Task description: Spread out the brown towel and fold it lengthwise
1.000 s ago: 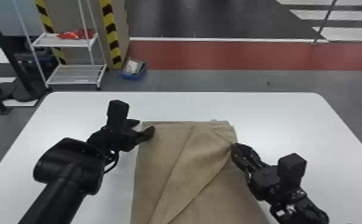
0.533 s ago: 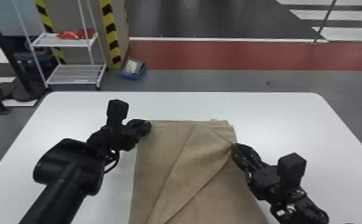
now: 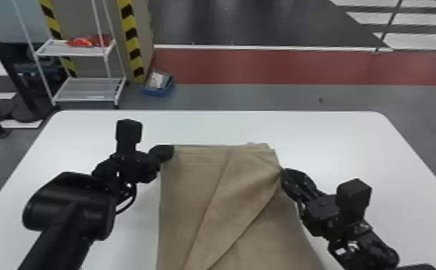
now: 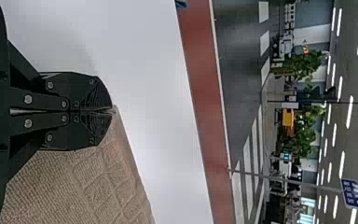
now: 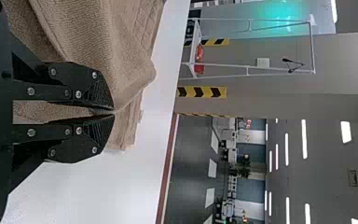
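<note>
The brown towel lies on the white table, from centre towards 6 o'clock, slanting folds across it. At its 11 o'clock corner the left gripper, spread a second ago, has closed – it now pinches that corner. Around 1 o'clock the right gripper still pinches bunched cloth. Held both sides, it seems ready for spreading – the lengthwise fold must wait.
</note>
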`<state>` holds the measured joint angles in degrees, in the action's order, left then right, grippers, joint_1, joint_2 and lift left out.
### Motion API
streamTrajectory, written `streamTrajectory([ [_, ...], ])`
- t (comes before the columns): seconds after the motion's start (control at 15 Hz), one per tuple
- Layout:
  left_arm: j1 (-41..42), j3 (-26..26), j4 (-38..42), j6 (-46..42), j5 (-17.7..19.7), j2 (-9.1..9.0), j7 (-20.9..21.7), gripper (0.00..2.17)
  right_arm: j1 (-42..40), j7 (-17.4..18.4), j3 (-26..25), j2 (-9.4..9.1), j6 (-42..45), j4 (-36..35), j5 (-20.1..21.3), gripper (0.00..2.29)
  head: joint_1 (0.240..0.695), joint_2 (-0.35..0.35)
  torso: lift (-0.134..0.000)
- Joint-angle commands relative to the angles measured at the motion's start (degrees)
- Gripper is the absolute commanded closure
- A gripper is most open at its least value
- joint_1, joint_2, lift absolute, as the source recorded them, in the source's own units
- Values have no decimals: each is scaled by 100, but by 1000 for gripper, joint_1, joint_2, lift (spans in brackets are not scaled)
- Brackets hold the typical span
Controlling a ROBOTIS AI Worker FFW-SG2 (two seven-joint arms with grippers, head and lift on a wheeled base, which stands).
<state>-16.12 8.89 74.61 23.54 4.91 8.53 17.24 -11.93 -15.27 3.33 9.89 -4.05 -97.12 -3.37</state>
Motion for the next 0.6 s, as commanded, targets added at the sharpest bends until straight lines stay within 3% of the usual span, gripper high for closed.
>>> streamTrajectory([
  [0.0,294,-362,827,631,81,52,-89,1440,16,-2,-219,101,-418,-351,-24,998,695,-22,-125],
  [0.2,654,-810,1847,1369,441,325,-406,1440,16,-90,-817,136,-1068,-923,-76,998,695,-16,-125],
  [0.53,1357,-1777,3253,1914,1065,580,-590,1440,-19,-318,-2161,224,-2123,-1740,-648,998,695,-30,-125],
])
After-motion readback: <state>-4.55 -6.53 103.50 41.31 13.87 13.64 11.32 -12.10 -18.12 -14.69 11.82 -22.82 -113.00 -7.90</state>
